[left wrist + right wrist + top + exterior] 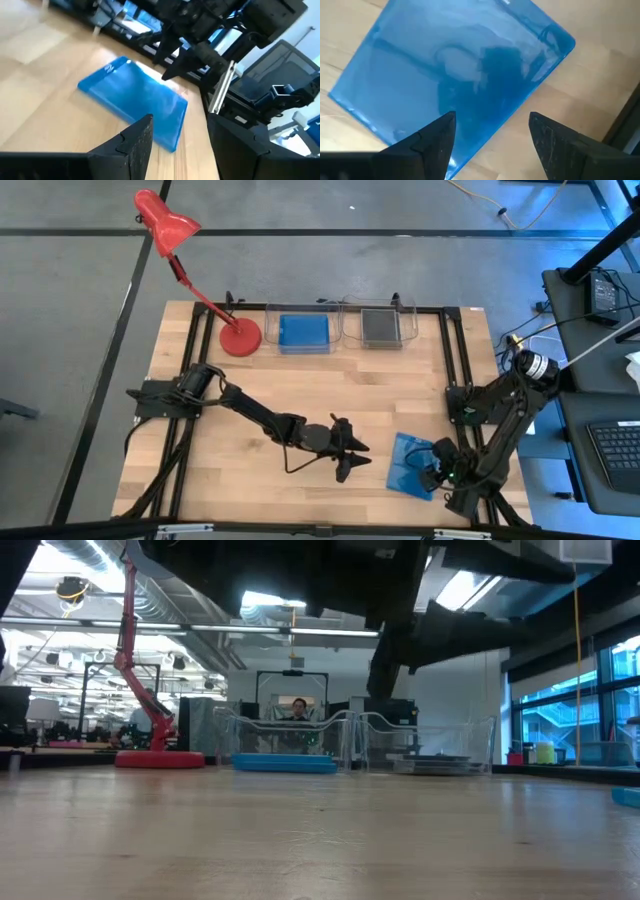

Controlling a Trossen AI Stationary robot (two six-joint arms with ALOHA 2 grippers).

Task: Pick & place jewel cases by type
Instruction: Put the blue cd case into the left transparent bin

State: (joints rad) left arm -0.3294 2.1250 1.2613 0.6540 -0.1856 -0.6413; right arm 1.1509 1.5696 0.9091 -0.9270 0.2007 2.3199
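Observation:
A solid blue jewel case (408, 465) (460, 70) lies flat on the wooden table near its front right corner. My right gripper (437, 470) (492, 145) points down over the case's near-right edge, open. One finger is over the case and one past its edge, and no touch shows. My left gripper (357, 460) (182, 150) hovers open just left of the case (135, 97), pointing at it, with nothing between its fingers. Another blue case (303, 330) lies in the left clear tray and a grey one (381, 326) in the right tray.
Two clear open-topped trays (340, 315) stand side by side at the table's far edge. A red desk lamp (240, 337) stands left of them, its head leaning beyond the far left corner. Bare wood lies between the trays and the arms. Black rails (452, 360) run along the table's sides.

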